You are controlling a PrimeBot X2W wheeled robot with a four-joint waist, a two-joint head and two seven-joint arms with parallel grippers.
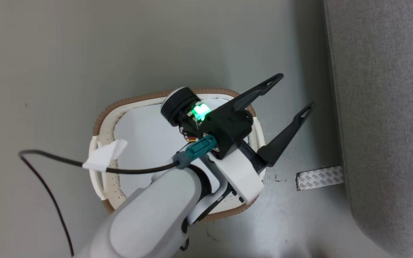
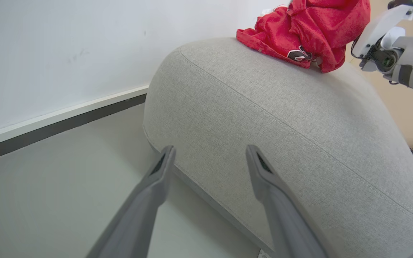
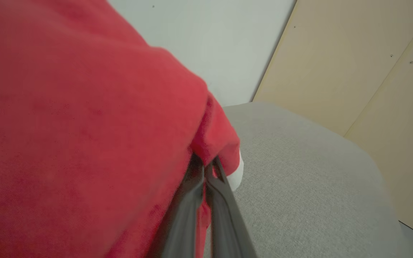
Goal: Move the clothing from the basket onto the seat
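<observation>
My left gripper hangs open over the cream basket with its brown rim, and its fingers point towards the grey seat. What shows of the basket's inside past my arm is bare white. In the left wrist view the open left gripper holds nothing and faces the seat's rounded side. The red clothing lies heaped on the seat's top, with my right arm's wrist beside it. My right gripper is shut on a fold of the clothing above the seat.
A strip of patterned tape lies on the grey floor against the seat's base. A black cable with a white tag trails from my left arm. A white wall with a dark baseboard and beige panels stand behind the seat.
</observation>
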